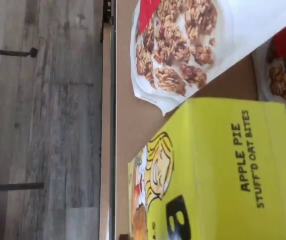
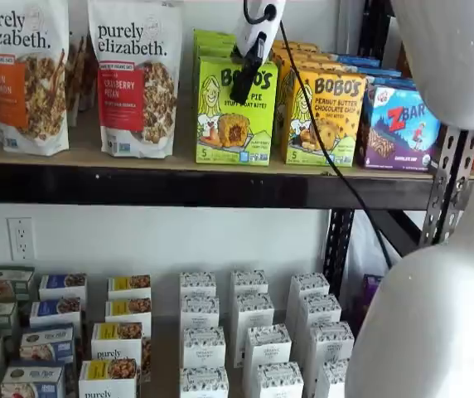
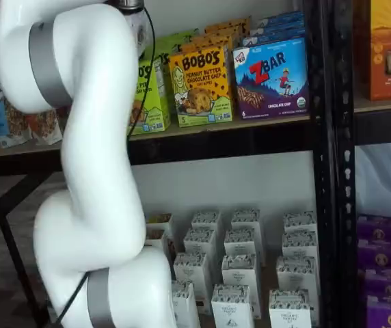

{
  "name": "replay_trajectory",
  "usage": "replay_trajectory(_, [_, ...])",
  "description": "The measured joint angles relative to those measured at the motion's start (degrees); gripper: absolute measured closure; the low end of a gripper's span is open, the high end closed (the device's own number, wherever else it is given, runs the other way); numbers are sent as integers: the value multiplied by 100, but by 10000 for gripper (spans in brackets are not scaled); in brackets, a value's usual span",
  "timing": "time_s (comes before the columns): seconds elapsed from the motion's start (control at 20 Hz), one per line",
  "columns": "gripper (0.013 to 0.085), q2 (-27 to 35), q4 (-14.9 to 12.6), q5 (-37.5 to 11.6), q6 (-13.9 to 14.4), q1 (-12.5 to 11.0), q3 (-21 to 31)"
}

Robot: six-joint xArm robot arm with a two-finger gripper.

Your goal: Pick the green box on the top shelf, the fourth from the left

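Observation:
The green box stands upright at the front of a row of identical lime-green cartons on the top shelf. It sits between a granola bag and the yellow-orange Bobo's box. My gripper hangs from above, right in front of the box's upper face. Only one black finger shows under the white body, so I cannot tell if it is open. The wrist view shows the box's top and face close below. In a shelf view my arm hides most of the box and the gripper.
Purely Elizabeth granola bags stand left of the green box. A yellow-orange Bobo's box and a blue ZBar box stand right of it. A black cable hangs across the yellow-orange box. Small white cartons fill the lower shelf.

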Motion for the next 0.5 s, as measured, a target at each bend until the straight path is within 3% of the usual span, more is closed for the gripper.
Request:
replay_trajectory(0.15, [290, 14, 10, -5, -4, -4, -10])
replay_trajectory(0.25, [370, 18, 17, -9, -5, -5, -14])
replay_trajectory(0.5, [370, 48, 12, 38, 2, -3, -67])
